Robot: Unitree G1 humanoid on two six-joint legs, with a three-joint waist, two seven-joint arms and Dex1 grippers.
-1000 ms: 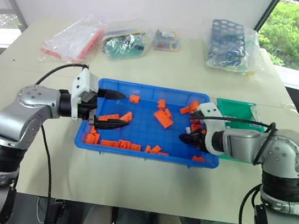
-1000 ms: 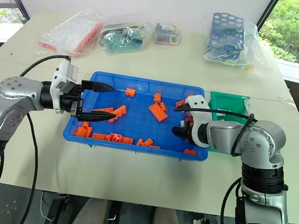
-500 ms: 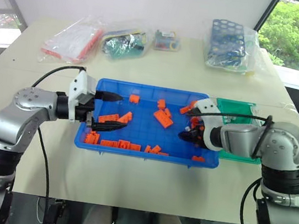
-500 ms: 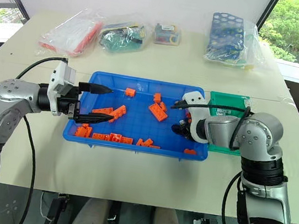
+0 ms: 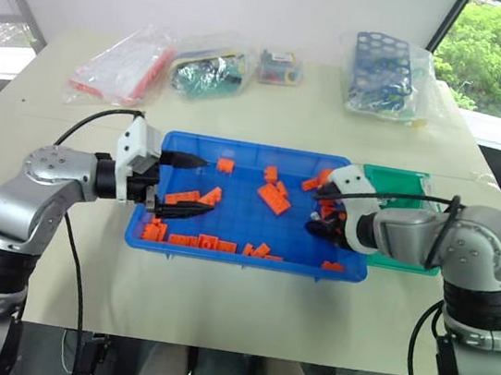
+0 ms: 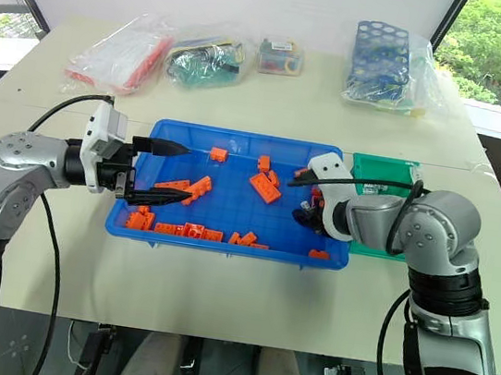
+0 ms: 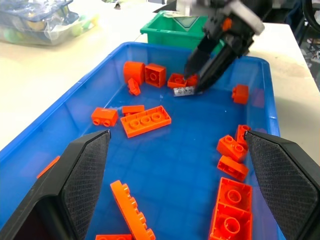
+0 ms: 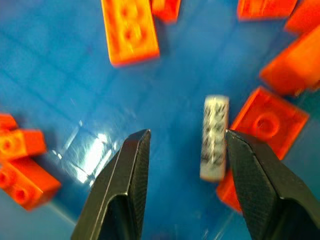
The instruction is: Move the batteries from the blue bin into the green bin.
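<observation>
The blue bin (image 5: 256, 148) sits mid-table, strewn with orange bricks (image 5: 274, 197). One of the batteries (image 8: 215, 135), a small silvery cylinder, lies on the bin floor at its right end beside an orange brick. My right gripper (image 8: 186, 132) hangs open just over it, with the battery inside the gap close to one finger (image 8: 250, 170). The left wrist view shows the same battery (image 7: 183, 91) under the right gripper's fingers (image 7: 210, 70). My left gripper (image 5: 206, 184) is open and empty over the bin's left end, pointing right. The green bin (image 5: 405, 186) stands against the blue bin's right side.
Along the far side of the table lie clear bags: one with red parts (image 5: 123, 67), one with green parts (image 5: 211, 70), a small one (image 5: 279, 68), and a blue holed rack (image 5: 383, 76). Bare tabletop (image 5: 235, 297) runs to the near edge.
My right wrist has rolled a little while staying over the same spot at the bin's right end. The left arm has kept still.
</observation>
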